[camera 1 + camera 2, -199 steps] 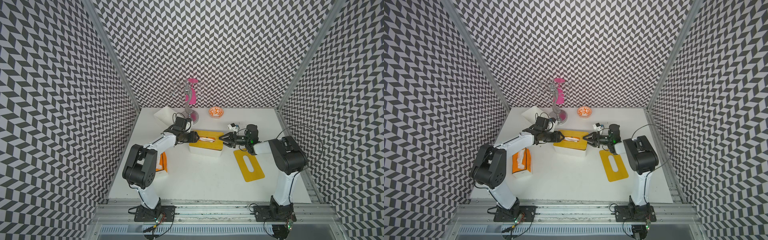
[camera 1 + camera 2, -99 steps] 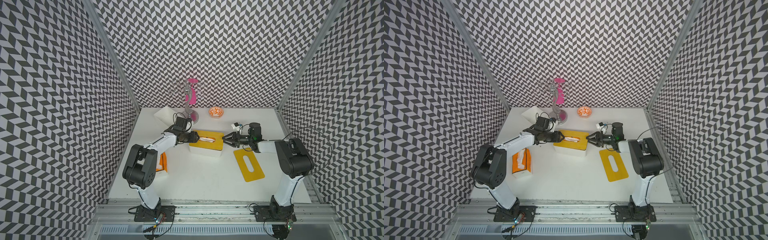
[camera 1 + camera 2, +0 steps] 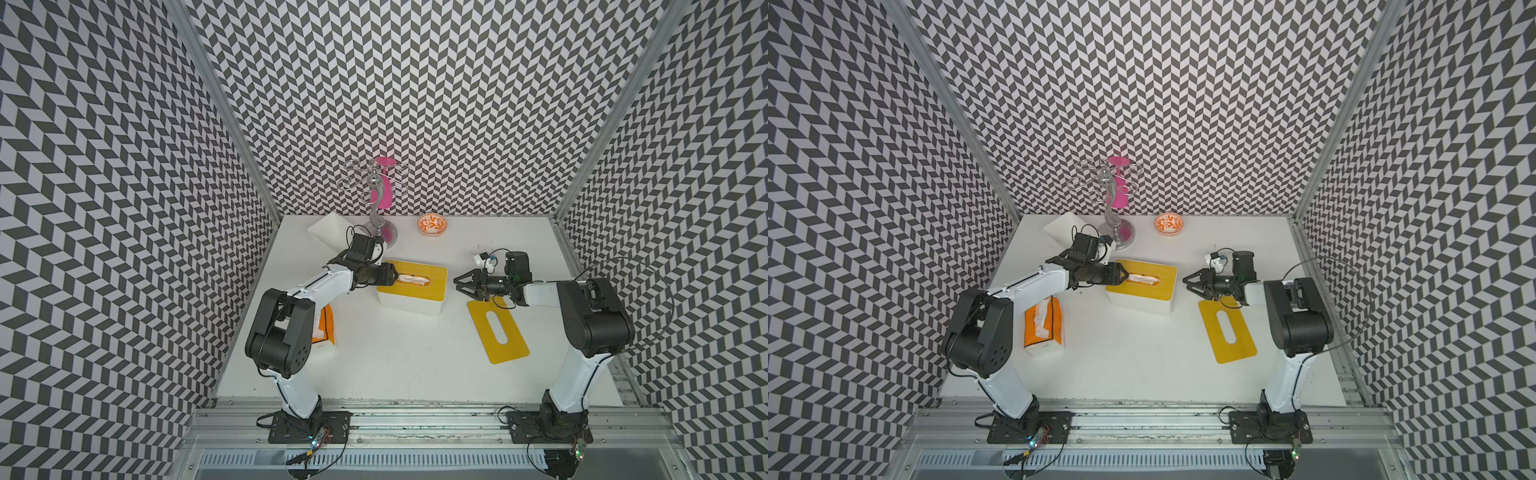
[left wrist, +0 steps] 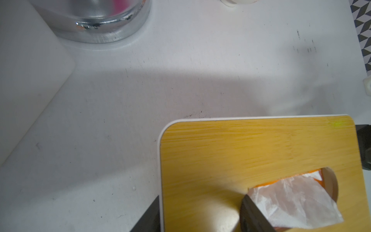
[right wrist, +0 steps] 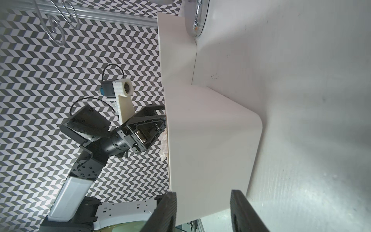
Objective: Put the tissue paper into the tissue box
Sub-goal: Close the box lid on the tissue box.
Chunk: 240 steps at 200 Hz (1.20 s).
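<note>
The tissue box (image 3: 415,305) is white with a yellow wooden lid (image 3: 1148,286) and stands mid-table in both top views. White tissue paper (image 3: 413,280) (image 4: 297,200) pokes out of the lid's slot, with orange wrapping under it. My left gripper (image 3: 396,275) (image 4: 201,197) is closed on the box's left end. One of its fingers (image 4: 251,211) is in the lid's slot against the tissue, and the other is just outside the lid's edge. My right gripper (image 3: 456,285) (image 5: 203,211) is open and empty, a short gap off the box's right end.
A second yellow slotted lid (image 3: 497,331) lies flat under the right arm. An orange tissue pack (image 3: 1044,326) lies beside the left arm. At the back stand a chrome stand (image 3: 376,216), a pink cup (image 3: 384,183), an orange bowl (image 3: 432,224) and a white block (image 3: 328,232).
My right gripper has drawn back to the right, away from the box's end, and its jaws have spread wider. The left gripper and the tissue have stayed in place.
</note>
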Tool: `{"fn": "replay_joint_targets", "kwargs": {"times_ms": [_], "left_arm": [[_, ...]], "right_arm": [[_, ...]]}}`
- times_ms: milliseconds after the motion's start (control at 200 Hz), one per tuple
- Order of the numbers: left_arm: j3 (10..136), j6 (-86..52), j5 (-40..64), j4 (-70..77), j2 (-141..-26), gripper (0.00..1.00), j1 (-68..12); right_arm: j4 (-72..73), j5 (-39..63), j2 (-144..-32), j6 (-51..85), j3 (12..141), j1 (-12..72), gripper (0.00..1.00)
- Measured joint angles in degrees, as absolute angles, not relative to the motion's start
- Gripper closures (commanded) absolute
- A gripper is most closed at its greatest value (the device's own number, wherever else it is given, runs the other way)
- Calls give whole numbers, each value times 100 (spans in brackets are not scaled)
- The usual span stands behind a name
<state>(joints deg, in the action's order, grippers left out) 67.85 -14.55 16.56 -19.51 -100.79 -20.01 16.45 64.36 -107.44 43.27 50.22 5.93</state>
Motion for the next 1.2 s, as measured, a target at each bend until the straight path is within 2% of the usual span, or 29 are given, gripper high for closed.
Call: {"fn": "replay_joint_targets", "kwargs": {"times_ms": [215,496,701,916,1202], "left_arm": [[6796,-1455,1658,-1964,-10079,58,-2001],[6792,-1431,1658,-1964,-10062,36,-2001],[6678,-1439,1662,-1975,-9900,26,-2001],[6560,-1459,1651,-1938,-9535,19,-1997],[6136,-1525,1374,-1640,-8698,14,-1887]], "right_arm": [[1249,6025,-10278,3844,5019,705,46],[425,5129,-9546,2810,5485,1295,39],[-56,4386,-9251,2071,5793,1785,35],[-351,3660,-9139,1253,5990,2213,34],[-154,2770,-8691,-637,5927,3004,37]]}}
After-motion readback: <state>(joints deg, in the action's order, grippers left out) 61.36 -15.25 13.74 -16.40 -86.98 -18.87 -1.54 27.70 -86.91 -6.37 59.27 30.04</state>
